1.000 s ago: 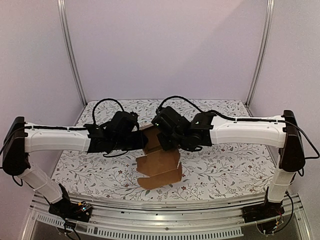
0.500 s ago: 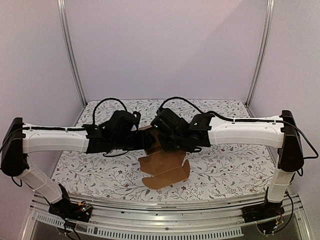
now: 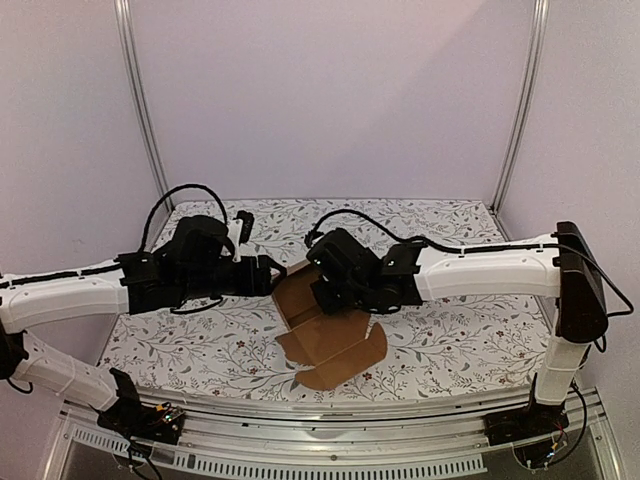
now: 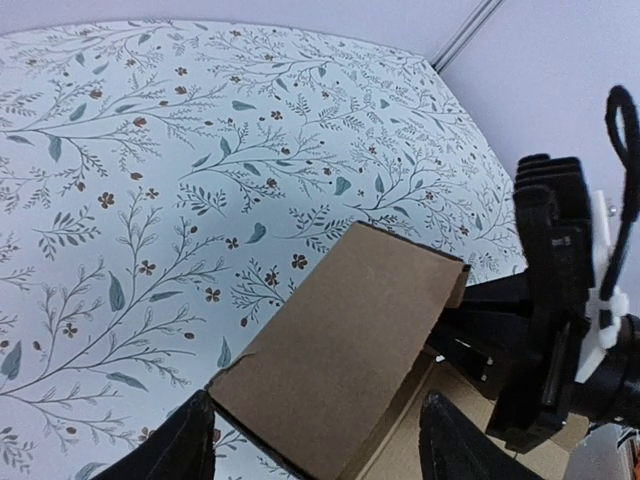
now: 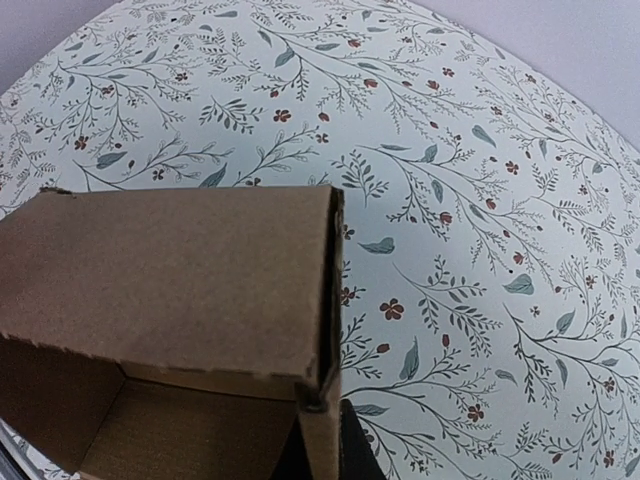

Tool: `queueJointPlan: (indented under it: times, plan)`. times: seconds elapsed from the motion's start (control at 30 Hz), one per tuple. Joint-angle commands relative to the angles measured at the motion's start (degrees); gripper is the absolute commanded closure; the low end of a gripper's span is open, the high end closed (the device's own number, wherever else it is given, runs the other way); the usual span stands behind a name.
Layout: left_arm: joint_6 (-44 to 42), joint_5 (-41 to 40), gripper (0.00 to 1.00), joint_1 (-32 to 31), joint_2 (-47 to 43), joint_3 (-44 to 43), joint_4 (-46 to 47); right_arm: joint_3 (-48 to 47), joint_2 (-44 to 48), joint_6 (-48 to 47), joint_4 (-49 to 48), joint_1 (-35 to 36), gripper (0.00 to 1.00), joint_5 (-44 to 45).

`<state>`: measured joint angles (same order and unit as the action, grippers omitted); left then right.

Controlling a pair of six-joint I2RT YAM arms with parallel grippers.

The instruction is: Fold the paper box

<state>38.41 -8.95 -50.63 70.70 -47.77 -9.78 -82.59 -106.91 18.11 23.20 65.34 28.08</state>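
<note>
The paper box (image 3: 335, 340) is a half-folded brown carton held at the middle of the table, with loose flaps hanging toward the near edge. My right gripper (image 3: 328, 288) is shut on one upright double wall of it; in the right wrist view that wall edge (image 5: 322, 400) runs down between the dark fingertips of the right gripper (image 5: 320, 452). My left gripper (image 3: 268, 276) stands open just left of the box. In the left wrist view its two fingertips (image 4: 190, 440) flank a brown panel of the box (image 4: 340, 350) without touching it. The right gripper body (image 4: 560, 330) shows beyond.
The table is covered by a floral-patterned cloth (image 3: 450, 330). Two metal frame posts (image 3: 140, 110) (image 3: 520, 110) rise at the back corners in front of a plain wall. Both arm bases sit on the rail at the near edge (image 3: 320, 425).
My left gripper has opened, let go of the box and drawn back to the left. The right gripper stays shut on the box, which has sunk slightly toward the near right.
</note>
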Motion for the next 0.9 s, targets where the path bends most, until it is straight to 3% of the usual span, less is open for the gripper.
queueJointPlan:
  times: [0.0, 0.2, 0.5, 0.87]
  plan:
    - [-5.4, 3.3, 0.32, 1.0, -4.3, 1.6, -2.8, 4.4, 2.8, -2.8, -6.9, -2.2, 1.0, -7.5]
    - [-7.1, 2.8, 0.31, 1.6, -8.1, 3.3, -4.1, 10.8, 4.2, -6.7, -18.6, -3.1, 1.0, -12.9]
    - [-7.7, 6.6, 0.38, 2.7, -4.8, 2.4, -1.1, 18.6, 3.4, -12.6, -38.2, -3.4, 1.0, -21.8]
    - [-8.1, 12.2, 0.69, 3.2, 4.6, 0.3, 2.7, 26.7, -3.1, -20.2, -61.2, -3.4, 1.0, -25.3]
